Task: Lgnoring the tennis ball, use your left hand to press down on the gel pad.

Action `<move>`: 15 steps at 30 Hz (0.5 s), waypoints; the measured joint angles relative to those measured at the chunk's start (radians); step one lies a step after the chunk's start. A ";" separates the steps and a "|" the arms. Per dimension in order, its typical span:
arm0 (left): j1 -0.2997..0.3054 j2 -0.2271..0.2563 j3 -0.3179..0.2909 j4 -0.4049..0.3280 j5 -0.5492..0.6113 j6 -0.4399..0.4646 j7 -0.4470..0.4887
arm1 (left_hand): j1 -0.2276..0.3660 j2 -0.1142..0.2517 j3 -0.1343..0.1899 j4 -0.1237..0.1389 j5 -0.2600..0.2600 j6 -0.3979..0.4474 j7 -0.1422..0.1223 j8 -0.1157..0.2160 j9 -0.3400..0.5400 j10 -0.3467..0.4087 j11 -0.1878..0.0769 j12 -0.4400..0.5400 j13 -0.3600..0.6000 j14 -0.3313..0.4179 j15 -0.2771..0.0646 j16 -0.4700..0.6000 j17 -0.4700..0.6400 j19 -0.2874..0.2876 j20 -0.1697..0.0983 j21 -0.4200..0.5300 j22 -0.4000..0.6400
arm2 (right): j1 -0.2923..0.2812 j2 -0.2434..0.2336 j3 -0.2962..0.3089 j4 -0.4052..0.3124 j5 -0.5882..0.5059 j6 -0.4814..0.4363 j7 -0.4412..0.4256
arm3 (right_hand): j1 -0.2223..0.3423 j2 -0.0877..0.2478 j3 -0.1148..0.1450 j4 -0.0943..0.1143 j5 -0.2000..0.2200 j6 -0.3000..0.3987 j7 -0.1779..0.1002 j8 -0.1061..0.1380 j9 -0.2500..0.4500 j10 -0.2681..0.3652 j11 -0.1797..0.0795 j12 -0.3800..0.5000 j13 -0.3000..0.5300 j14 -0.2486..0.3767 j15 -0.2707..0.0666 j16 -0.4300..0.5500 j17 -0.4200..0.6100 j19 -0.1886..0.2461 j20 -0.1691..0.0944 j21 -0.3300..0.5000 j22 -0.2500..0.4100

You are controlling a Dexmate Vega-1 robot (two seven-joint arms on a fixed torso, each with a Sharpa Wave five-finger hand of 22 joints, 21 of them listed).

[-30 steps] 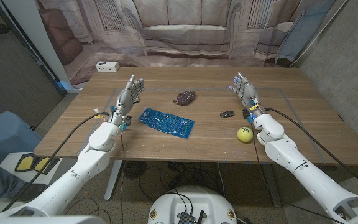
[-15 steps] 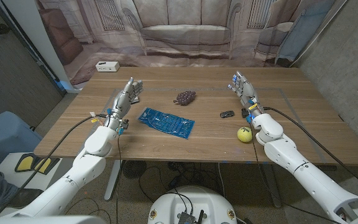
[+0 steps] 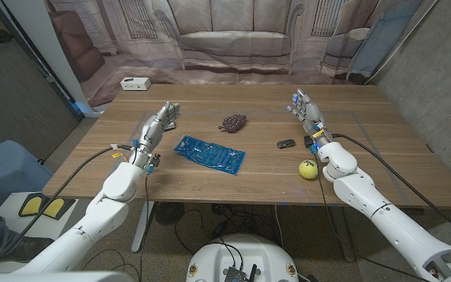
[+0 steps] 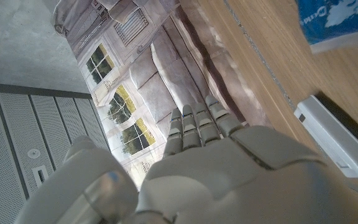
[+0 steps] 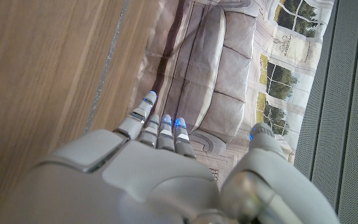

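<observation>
A blue gel pad [image 3: 209, 153] lies on the wooden table [image 3: 233, 184] left of its middle; a corner of the gel pad [image 4: 340, 18] shows in the left wrist view. My left hand [image 3: 155, 124] is raised above the table to the pad's left, fingers straight and apart, holding nothing. The left hand [image 4: 197, 162] points toward the backdrop. A yellow-green tennis ball [image 3: 309, 169] sits near the front right. My right hand [image 3: 307, 112] stands behind the ball, fingers straight, empty. The right hand [image 5: 154, 168] shows from behind in its wrist view.
A dark bunch of grapes [image 3: 233, 122] lies behind the pad. A small black object [image 3: 286, 144] sits left of the right hand. A white box [image 3: 134, 84] stands at the far left corner; a different small grey-white object, beside the left hand, shows in the left wrist view. A sofa-print backdrop hangs behind.
My left arm has drawn back and outward toward the table's left front, and the hand has lifted slightly. The right arm, the pad and the ball have not moved.
</observation>
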 measured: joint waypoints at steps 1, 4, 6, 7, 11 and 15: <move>0.003 0.002 -0.001 -0.004 0.018 -0.001 0.012 | 0.000 0.000 0.000 0.000 0.000 0.000 0.000 0.000 0.000 0.000 0.000 0.000 0.000 0.000 0.000 0.000 0.000 0.000 0.000 0.000 0.000 | -0.001 0.000 0.000 0.000 0.000 0.000 -0.001 | 0.000 0.000 0.000 0.000 0.000 0.000 0.000 0.000 0.000 0.000 0.000 0.000 0.000 0.000 0.000 0.000 0.000 0.000 0.000 0.000 0.000; 0.009 0.007 -0.004 -0.016 0.038 -0.001 0.025 | 0.004 -0.004 0.000 0.000 0.000 0.000 0.000 0.000 0.000 0.000 0.000 0.000 0.000 0.000 0.000 0.000 0.000 0.000 0.000 0.000 0.000 | -0.002 0.001 0.000 0.000 -0.001 0.000 -0.003 | 0.000 0.000 0.000 0.000 0.000 0.000 0.000 0.000 0.000 0.000 0.000 0.000 0.000 0.000 0.000 0.000 0.000 0.000 0.000 0.000 0.000; 0.013 0.010 -0.005 -0.024 0.065 -0.001 0.040 | 0.004 -0.004 0.000 0.000 0.000 0.004 0.004 0.000 0.000 0.000 0.000 0.000 0.000 0.000 0.000 0.000 0.000 0.000 0.000 0.000 0.000 | -0.004 0.003 0.000 -0.001 -0.001 0.000 -0.006 | 0.000 0.000 0.000 0.000 0.000 0.000 0.000 0.000 0.000 0.000 0.000 0.000 0.000 0.000 0.000 0.000 0.000 0.000 0.000 0.000 0.000; 0.014 0.011 -0.005 -0.027 0.077 -0.001 0.047 | 0.004 -0.004 0.004 -0.004 0.000 0.005 0.005 0.000 0.000 0.000 0.000 0.000 0.000 0.000 0.000 0.000 0.000 0.000 0.000 0.000 0.000 | -0.005 0.003 0.000 -0.002 -0.001 0.000 -0.007 | 0.000 0.000 0.000 0.000 0.000 0.000 0.000 0.000 0.000 0.000 0.000 0.000 0.000 0.000 0.000 0.000 0.000 0.000 0.000 0.000 0.000; 0.018 0.014 -0.006 -0.038 0.119 -0.001 0.072 | 0.004 -0.004 0.004 -0.004 0.000 0.005 0.005 -0.008 0.000 0.000 0.000 0.000 0.000 0.000 0.000 0.000 0.000 0.000 0.000 -0.007 0.000 | -0.008 0.004 0.000 -0.005 -0.002 0.000 -0.010 | 0.000 0.000 0.000 0.000 0.000 0.000 0.000 0.000 0.000 0.000 0.000 0.000 0.000 0.000 0.000 0.000 0.000 0.000 0.000 0.000 0.000; 0.021 0.015 -0.006 -0.048 0.165 -0.001 0.097 | 0.009 0.002 0.004 -0.004 -0.002 0.012 0.000 -0.008 0.000 0.009 -0.005 0.000 0.000 0.005 -0.005 0.000 0.000 0.001 0.000 -0.008 0.000 | -0.014 0.003 0.002 -0.011 -0.003 0.000 -0.016 | -0.004 0.005 0.000 0.000 0.000 0.000 0.000 0.000 0.000 0.000 0.000 0.000 0.000 0.000 0.000 0.000 0.000 0.000 0.000 0.000 0.000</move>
